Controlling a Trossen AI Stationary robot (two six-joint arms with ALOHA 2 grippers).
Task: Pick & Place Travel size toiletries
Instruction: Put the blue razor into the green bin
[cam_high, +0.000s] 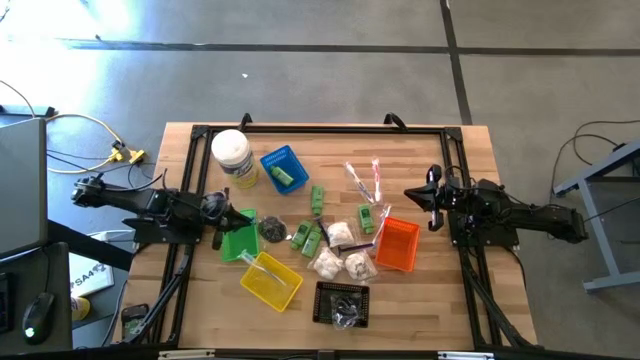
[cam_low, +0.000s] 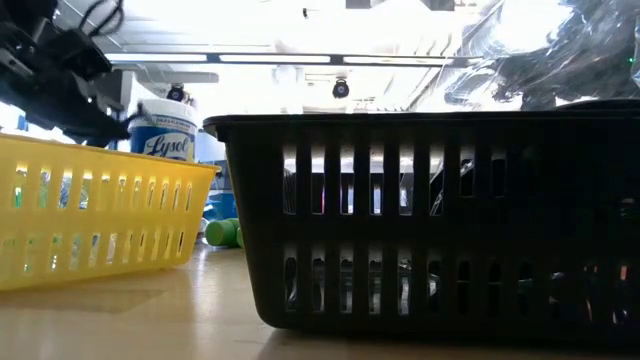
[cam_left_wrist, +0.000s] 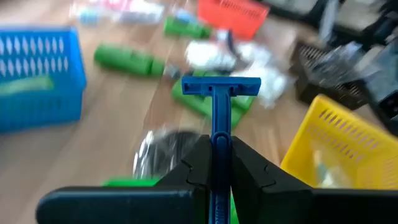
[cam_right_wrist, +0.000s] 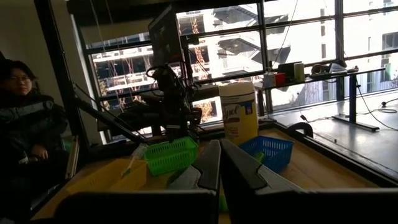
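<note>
My left gripper (cam_left_wrist: 214, 146) is shut on a blue razor (cam_left_wrist: 219, 99). It hangs over the green basket (cam_high: 238, 240) at the table's left. My right gripper (cam_right_wrist: 219, 163) is shut and empty, raised at the table's right beyond the orange basket (cam_high: 398, 244). Green bottles (cam_high: 317, 199), white puffy packets (cam_high: 340, 233), clear-wrapped sticks (cam_high: 362, 180) and a grey bundle (cam_high: 271, 229) lie on the table's middle. One green bottle lies in the blue basket (cam_high: 283, 167). My left gripper pinches the razor's handle (cam_left_wrist: 217, 127) between its two fingers, which lie along it. The razor's head (cam_left_wrist: 221, 86) sticks out past the fingertips, crosswise. The razor is lifted clear of the table.
A white jar with a yellow label (cam_high: 232, 157) stands at the far left. A yellow basket (cam_high: 271, 280) and a black basket (cam_high: 342, 302) stand near the front edge. A person sits beyond the table's left in the right wrist view (cam_right_wrist: 25, 124).
</note>
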